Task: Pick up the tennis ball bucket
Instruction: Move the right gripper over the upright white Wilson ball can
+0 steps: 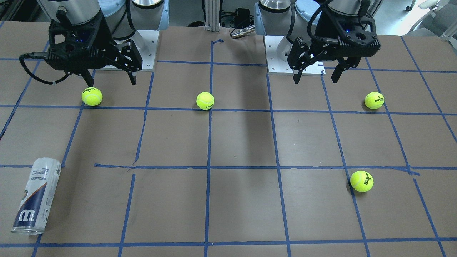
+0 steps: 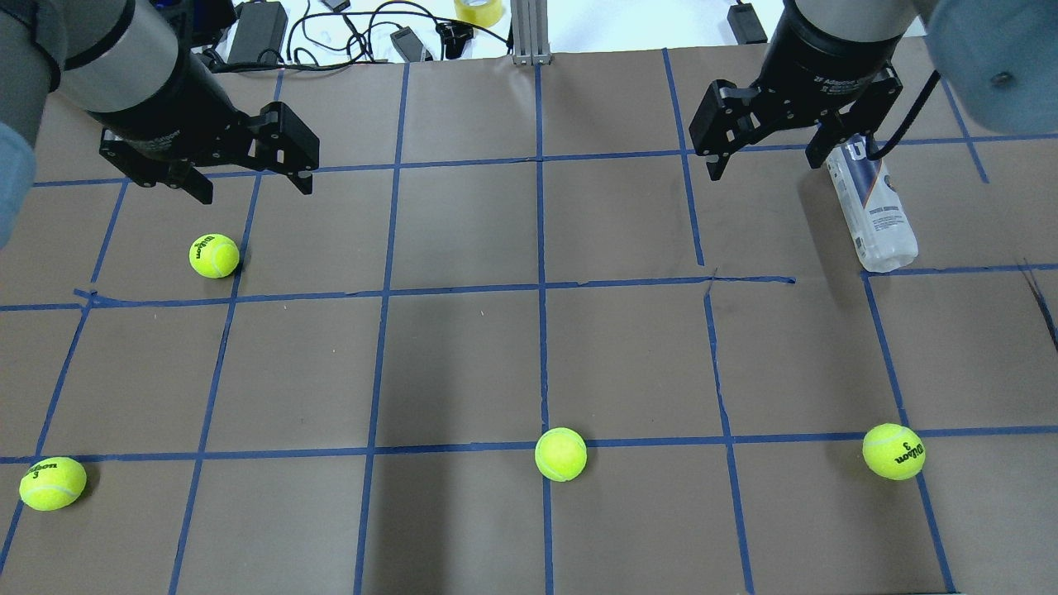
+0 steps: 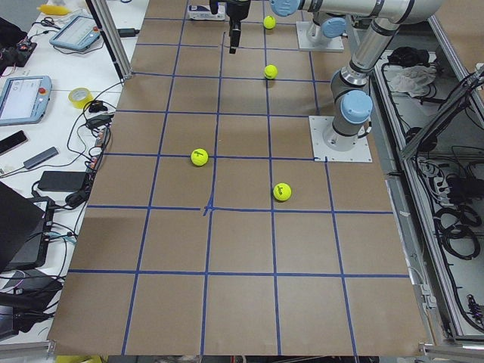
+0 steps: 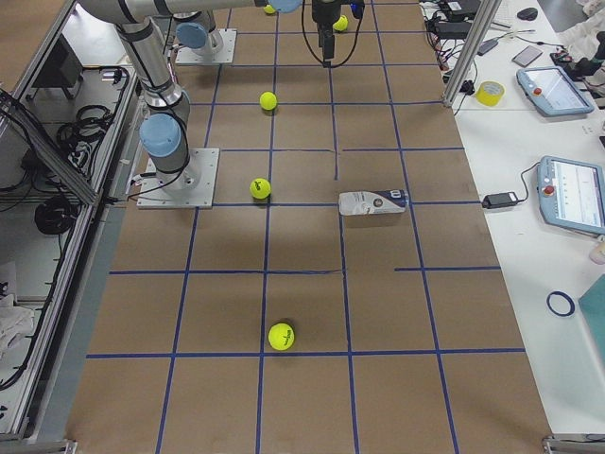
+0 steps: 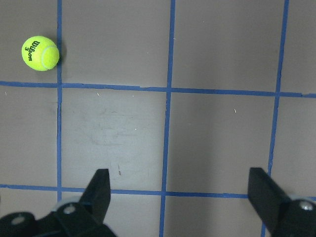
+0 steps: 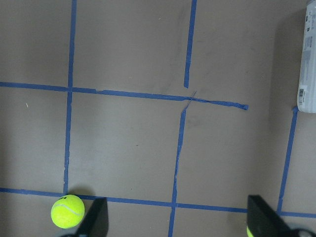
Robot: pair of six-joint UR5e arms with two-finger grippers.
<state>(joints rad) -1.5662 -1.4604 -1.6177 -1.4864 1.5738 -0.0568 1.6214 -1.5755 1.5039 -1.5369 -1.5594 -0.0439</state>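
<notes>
The tennis ball bucket [image 2: 876,211] is a clear tube with a white and navy label. It lies on its side on the brown table at the robot's right, far from the base. It also shows in the front view [image 1: 35,198], in the right-side view [image 4: 373,201] and at the right edge of the right wrist view [image 6: 307,64]. My right gripper [image 2: 769,165] [image 1: 111,82] hangs open and empty above the table, beside the tube and not touching it. My left gripper [image 2: 254,190] [image 1: 316,79] hangs open and empty on the other side.
Several yellow-green tennis balls lie on the table: one near the left gripper [image 2: 214,255], one at the near left [image 2: 52,483], one in the middle [image 2: 560,454] and one at the near right [image 2: 893,451]. Blue tape lines grid the table. Cables and boxes lie beyond the far edge [image 2: 347,33].
</notes>
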